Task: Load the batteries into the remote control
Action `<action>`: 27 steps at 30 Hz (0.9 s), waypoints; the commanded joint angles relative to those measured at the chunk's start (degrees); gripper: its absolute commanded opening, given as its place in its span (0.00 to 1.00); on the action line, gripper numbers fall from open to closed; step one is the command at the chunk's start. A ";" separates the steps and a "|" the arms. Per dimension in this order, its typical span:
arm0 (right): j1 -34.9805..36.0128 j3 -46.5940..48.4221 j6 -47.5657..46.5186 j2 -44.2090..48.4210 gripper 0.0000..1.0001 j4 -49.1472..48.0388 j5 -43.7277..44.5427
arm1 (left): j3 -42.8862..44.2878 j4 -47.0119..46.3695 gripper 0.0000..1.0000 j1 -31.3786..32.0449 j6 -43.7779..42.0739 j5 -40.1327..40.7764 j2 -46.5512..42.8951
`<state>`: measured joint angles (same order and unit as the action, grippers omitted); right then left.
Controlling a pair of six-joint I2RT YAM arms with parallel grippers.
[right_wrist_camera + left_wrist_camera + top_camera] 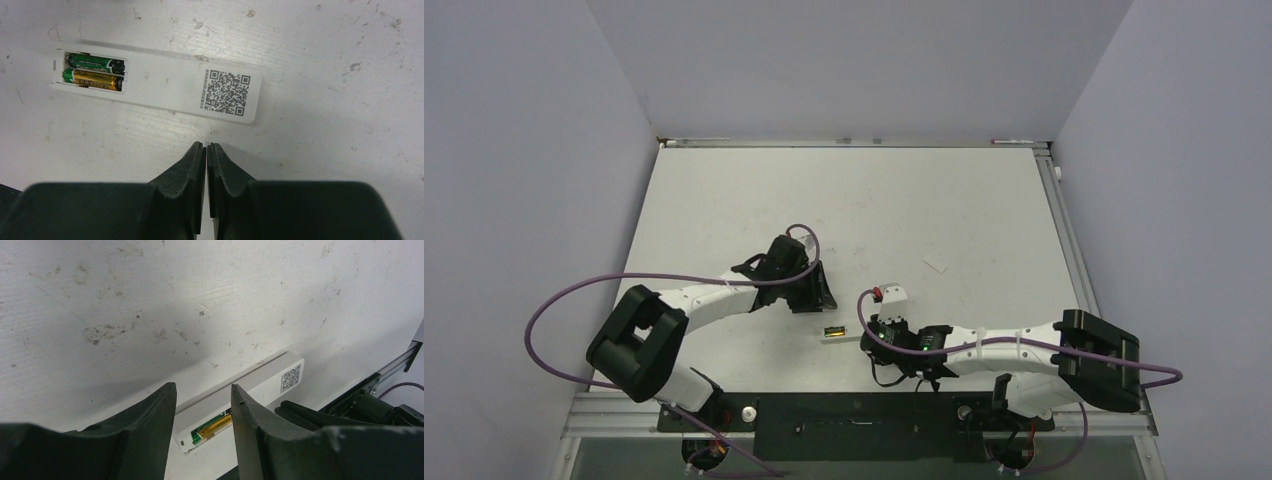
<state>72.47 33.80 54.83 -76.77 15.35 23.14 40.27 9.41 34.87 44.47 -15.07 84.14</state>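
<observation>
Top external view: we are looking down on the white bench [874, 200], scuffed and speckled, with both arms reaching in from its near edge toward one spot near the middle front.

The left claw [203, 386] is hanging partly open, its two dark fingers standing apart with a clear gap between them, and it is gripping nothing. The right claw [206, 146] is pressed fully closed, fingertip against fingertip, and it too is carrying nothing.

Between the two claws the remote control [160, 82] is lying flat on the bench, back side up, with a printed code square at one end and the uncovered compartment at the other. In the right wrist view it is sitting just ahead of the closed tips, apart from them, with the code end nearest. In the left wrist view we are seeing its compartment end through the gap, beyond the fingers.

The batteries are resting side by side in the compartment: the green one [95, 63] on the far side, the gold one [92, 80] on the near side.
</observation>
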 commanded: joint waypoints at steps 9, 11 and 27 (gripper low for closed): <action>-0.38 0.12 2.71 -2.08 0.09 -1.79 4.86 | 2.59 -1.19 0.25 0.80 -1.67 2.06 5.37; -0.61 0.15 2.95 -2.45 0.09 -1.87 5.20 | 2.33 -1.41 0.20 0.94 -1.60 1.85 6.12; -2.18 3.59 4.19 -6.96 0.09 -1.32 6.84 | -0.27 -1.75 0.00 2.42 -1.20 0.21 5.84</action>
<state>70.96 35.11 57.93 -82.30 14.57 27.53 40.75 8.16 36.53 43.79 -14.37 90.15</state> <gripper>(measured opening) 0.087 0.002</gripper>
